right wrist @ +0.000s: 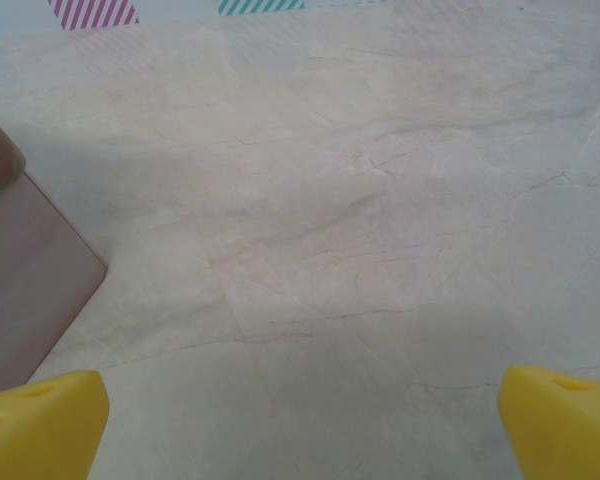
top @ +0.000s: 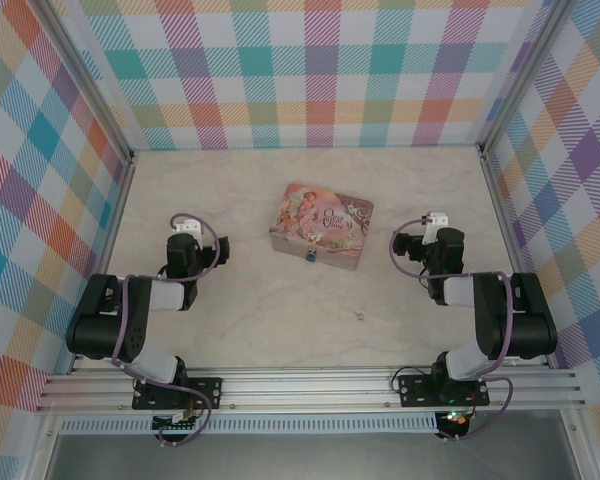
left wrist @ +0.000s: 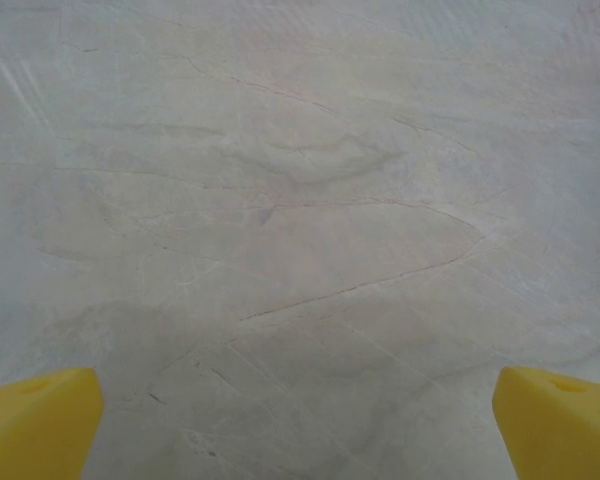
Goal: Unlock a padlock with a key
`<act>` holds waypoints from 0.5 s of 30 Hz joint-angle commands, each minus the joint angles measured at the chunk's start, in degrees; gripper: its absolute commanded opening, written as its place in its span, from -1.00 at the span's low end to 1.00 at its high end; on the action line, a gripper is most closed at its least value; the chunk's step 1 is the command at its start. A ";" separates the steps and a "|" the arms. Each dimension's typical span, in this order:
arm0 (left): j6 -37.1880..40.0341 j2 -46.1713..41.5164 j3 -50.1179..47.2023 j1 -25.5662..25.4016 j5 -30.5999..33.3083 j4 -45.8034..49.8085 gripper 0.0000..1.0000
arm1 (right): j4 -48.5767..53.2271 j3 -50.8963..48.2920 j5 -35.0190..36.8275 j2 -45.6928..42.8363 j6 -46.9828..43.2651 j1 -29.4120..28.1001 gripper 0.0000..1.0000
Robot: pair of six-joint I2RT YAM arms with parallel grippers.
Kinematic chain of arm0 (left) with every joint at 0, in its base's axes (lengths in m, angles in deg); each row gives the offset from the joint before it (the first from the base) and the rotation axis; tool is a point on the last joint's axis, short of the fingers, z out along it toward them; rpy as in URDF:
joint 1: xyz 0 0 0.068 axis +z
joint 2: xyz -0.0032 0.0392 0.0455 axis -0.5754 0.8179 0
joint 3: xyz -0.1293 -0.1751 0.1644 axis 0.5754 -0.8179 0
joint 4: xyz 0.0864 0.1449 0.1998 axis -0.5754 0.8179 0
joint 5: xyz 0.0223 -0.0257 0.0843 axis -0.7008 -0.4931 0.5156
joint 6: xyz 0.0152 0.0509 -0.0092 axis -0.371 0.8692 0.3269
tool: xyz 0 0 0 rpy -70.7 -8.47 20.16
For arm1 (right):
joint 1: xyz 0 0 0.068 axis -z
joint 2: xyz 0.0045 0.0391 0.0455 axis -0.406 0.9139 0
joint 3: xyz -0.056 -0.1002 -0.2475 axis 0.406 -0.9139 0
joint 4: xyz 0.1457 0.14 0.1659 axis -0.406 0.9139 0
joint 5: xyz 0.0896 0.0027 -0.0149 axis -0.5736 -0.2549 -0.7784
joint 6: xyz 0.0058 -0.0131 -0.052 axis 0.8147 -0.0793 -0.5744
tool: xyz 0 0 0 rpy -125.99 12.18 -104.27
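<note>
Two claws, both released. The left claw (left wrist: 298, 428) has its yellow fingertips (left wrist: 35, 420) spread wide over the bare desk (top: 240, 320). The right claw (right wrist: 300, 428) is spread likewise, with the pink tin (top: 320, 225) to its left. The padlock (top: 311, 257) sits at the tin's near face. The key (top: 361, 316) lies on the desk nearer than the tin, apart from both claws.

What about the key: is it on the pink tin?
No, the key lies on the bare table, apart from the tin.
</note>
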 commanded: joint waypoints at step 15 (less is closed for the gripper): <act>-17.08 -22.29 7.83 -3.14 -11.59 24.47 1.00 | 29.62 9.05 -17.04 -21.48 14.84 0.34 0.99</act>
